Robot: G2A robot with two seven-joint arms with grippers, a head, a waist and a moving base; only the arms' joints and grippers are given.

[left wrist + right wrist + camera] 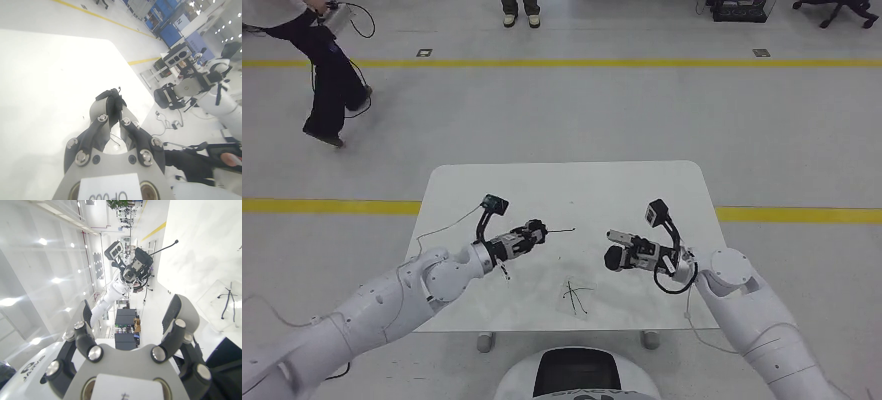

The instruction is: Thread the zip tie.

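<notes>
Left claw (113, 95) is clamped on the zip tie (560, 231), its free end pointed at the nearby right claw (130, 300), held apart; spare ties (576, 296) are laid on the desk (642, 190) between them.

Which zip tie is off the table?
The zip tie clamped in the left gripper, pointing toward the right gripper; the other ties lie crossed on the table.
</notes>
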